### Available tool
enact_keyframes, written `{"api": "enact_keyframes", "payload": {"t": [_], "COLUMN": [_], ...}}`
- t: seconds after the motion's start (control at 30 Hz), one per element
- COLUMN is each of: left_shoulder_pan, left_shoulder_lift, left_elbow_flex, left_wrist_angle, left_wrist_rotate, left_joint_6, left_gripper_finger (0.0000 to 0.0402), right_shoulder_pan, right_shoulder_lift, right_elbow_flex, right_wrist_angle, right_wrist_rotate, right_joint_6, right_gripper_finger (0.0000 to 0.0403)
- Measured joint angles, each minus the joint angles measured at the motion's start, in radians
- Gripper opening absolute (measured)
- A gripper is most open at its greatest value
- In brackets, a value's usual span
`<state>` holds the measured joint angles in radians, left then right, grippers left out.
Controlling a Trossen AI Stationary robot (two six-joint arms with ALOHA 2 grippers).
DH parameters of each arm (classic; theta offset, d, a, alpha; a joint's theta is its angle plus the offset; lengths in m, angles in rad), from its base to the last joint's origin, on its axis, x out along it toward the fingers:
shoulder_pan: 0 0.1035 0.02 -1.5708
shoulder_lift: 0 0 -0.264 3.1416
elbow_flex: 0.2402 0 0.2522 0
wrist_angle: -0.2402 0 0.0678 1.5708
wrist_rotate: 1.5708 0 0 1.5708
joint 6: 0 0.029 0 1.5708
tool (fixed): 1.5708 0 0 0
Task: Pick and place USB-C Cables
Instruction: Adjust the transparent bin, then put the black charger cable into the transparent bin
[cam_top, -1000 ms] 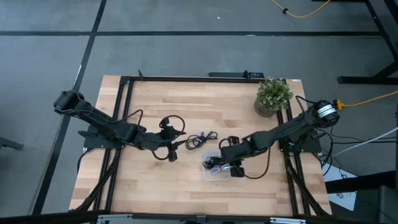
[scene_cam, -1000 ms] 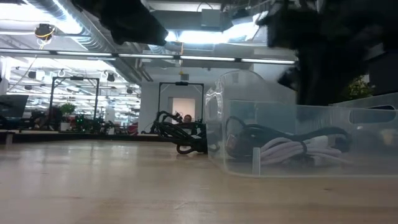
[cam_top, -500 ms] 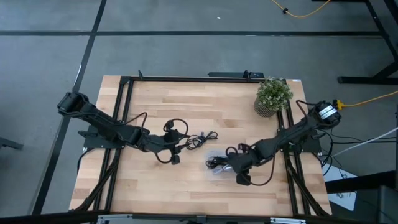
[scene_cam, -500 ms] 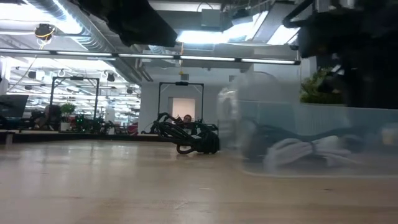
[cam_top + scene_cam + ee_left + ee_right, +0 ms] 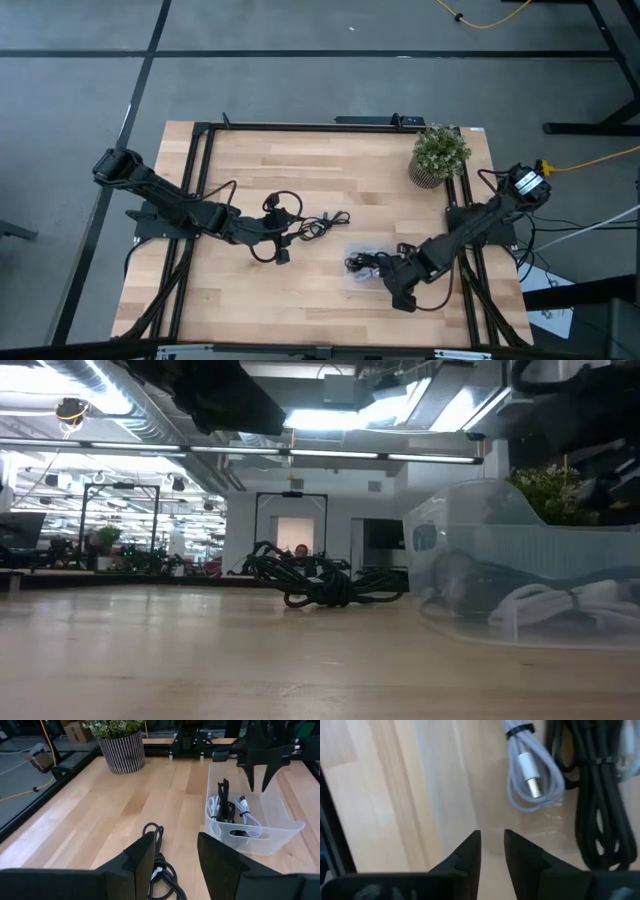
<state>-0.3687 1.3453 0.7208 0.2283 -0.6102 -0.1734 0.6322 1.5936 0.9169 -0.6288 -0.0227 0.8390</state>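
A black USB-C cable bundle (image 5: 322, 225) lies on the wooden table, also plain in the low view (image 5: 320, 588). My left gripper (image 5: 172, 865) hovers open above the bundle's left end (image 5: 159, 865), a finger on either side, clear of it. A clear plastic bin (image 5: 368, 268) holds white cables (image 5: 532, 775) and black cables (image 5: 600, 795). My right gripper (image 5: 398, 292) points down at the bin's right end (image 5: 259, 787), its fingers a narrow gap apart. My right gripper comes from above at the bin's right end wall (image 5: 520, 847). Its fingertips (image 5: 252, 782) show against the bin's inside. Whether they touch the wall, I cannot tell.
A potted plant (image 5: 438, 155) in a striped pot stands at the table's far right corner. A black metal frame (image 5: 200, 140) runs along the table's sides. Bare wood lies near the front edge (image 5: 280, 310) and toward the far left.
My right gripper moved from over the bin toward the table's right and near edges. The bin slid along the table toward the right edge with it, uncovering more of the black bundle in the low view. My left gripper edged slightly toward the bundle.
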Motion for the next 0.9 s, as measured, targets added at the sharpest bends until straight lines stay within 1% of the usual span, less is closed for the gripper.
{"api": "enact_keyframes", "payload": {"t": [0.1,0.27,0.47,0.63,0.8,0.9], "left_shoulder_pan": [0.0,0.0,0.0,0.0,0.0,0.0], "left_shoulder_lift": [0.0,0.0,0.0,0.0,0.0,0.0], "left_elbow_flex": [0.0,0.0,0.0,0.0,0.0,0.0], "left_wrist_angle": [0.0,0.001,0.005,0.009,0.012,0.012], "left_wrist_rotate": [0.0,0.0,0.0,0.0,-0.001,-0.001], "left_joint_6": [0.0,0.0,-0.001,-0.001,-0.002,-0.002], "left_gripper_finger": [0.0143,0.0143,0.0143,0.0144,0.0144,0.0144], "right_shoulder_pan": [0.024,0.052,0.054,0.054,0.054,0.054], "right_shoulder_lift": [0.0,0.0,0.0,0.0,0.0,0.0], "right_elbow_flex": [0.0,0.0,0.0,0.0,0.058,0.117], "right_wrist_angle": [-0.002,-0.036,-0.088,-0.091,-0.123,-0.188], "right_wrist_rotate": [0.0,0.001,0.002,0.002,0.006,0.055], "right_joint_6": [0.021,0.013,-0.016,-0.018,-0.031,-0.038], "right_gripper_finger": [0.009,0.009,0.009,0.009,0.009,0.009]}}
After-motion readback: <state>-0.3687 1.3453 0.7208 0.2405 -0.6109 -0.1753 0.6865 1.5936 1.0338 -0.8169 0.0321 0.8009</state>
